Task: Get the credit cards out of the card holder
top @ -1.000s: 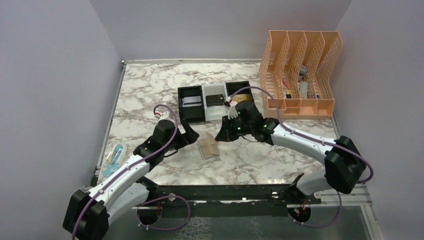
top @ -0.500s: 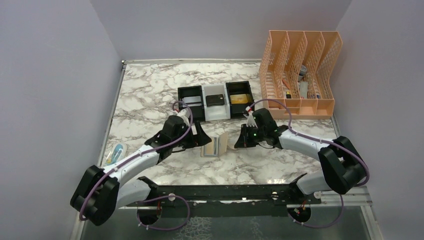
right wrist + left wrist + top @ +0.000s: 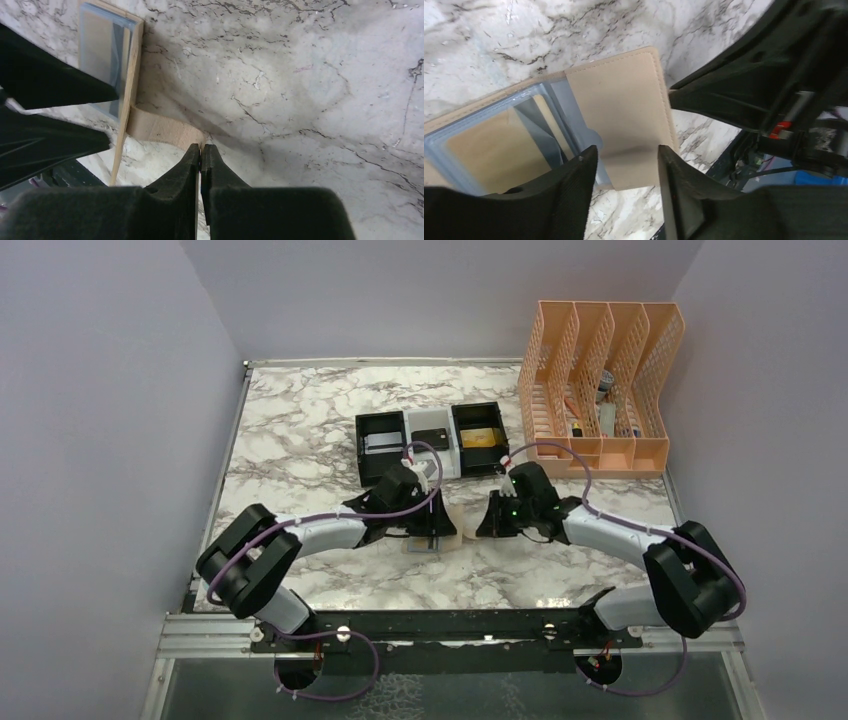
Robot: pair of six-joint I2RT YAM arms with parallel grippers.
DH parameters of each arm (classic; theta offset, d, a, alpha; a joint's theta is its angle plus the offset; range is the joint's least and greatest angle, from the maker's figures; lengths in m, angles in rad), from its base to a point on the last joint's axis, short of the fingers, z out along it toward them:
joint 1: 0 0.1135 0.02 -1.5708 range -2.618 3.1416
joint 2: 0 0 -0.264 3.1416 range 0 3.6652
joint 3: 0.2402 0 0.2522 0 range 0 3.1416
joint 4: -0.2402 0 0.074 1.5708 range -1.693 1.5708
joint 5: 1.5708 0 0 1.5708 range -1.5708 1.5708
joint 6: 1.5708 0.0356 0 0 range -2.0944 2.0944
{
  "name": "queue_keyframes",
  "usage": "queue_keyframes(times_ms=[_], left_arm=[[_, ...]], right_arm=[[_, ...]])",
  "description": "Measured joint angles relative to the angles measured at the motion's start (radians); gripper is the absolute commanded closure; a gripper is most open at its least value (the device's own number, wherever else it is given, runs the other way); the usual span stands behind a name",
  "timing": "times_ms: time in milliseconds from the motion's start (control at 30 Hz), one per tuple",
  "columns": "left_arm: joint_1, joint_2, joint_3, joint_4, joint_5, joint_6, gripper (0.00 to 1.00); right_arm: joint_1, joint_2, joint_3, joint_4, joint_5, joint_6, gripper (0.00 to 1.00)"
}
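Centre of the veined marble desk (image 3: 300, 420): card holder (image 3: 624, 110) lies spread open, tan stitched panels, bluish clear plastic pockets. Fingers of the left gripper (image 3: 624, 155) stand apart, straddling the outer panel. The right gripper (image 3: 200, 147) is pressed together, pinching the holder's narrow tan strap. Behind: left black bin (image 3: 362, 450) holds silvery card (image 3: 381, 443); white bin (image 3: 430, 420) holds dark card (image 3: 431, 439); right black bin (image 3: 457, 440) holds gold card (image 3: 482, 437).
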Motion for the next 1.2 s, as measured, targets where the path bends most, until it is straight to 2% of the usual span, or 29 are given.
queue_keyframes(times_ms=[233, 300, 433, 567, 667, 767, 1000, 1200], left_arm=[[-0.025, 0.106, 0.016, 0.004, 0.0, -0.003, 0.56], [-0.029, 0.107, 0.016, 0.001, -0.005, 0.0, 0.57], [-0.033, 0.107, 0.018, -0.015, -0.017, 0.01, 0.57], [-0.036, 0.106, 0.018, -0.019, -0.023, 0.019, 0.57], [-0.037, 0.105, 0.018, -0.023, -0.026, 0.023, 0.57], [-0.037, 0.098, 0.018, -0.034, -0.031, 0.025, 0.57], [-0.037, 0.069, 0.018, -0.072, -0.05, 0.027, 0.56], [-0.037, -0.027, 0.018, -0.148, -0.112, 0.046, 0.47]], right_arm=[[0.0, -0.119, -0.002, -0.011, 0.05, 0.035, 0.51], [0.0, -0.153, 0.001, -0.019, 0.069, 0.047, 0.49], [0.0, -0.196, 0.026, -0.019, 0.083, 0.072, 0.52], [-0.001, -0.182, 0.055, 0.017, 0.033, 0.099, 0.65], [-0.001, -0.114, 0.094, 0.056, -0.045, 0.134, 0.77], [-0.001, -0.032, 0.111, 0.11, -0.104, 0.176, 0.81], [0.0, 0.143, 0.113, 0.153, -0.174, 0.207, 0.86], [0.002, 0.214, 0.12, 0.119, -0.155, 0.163, 0.83]])
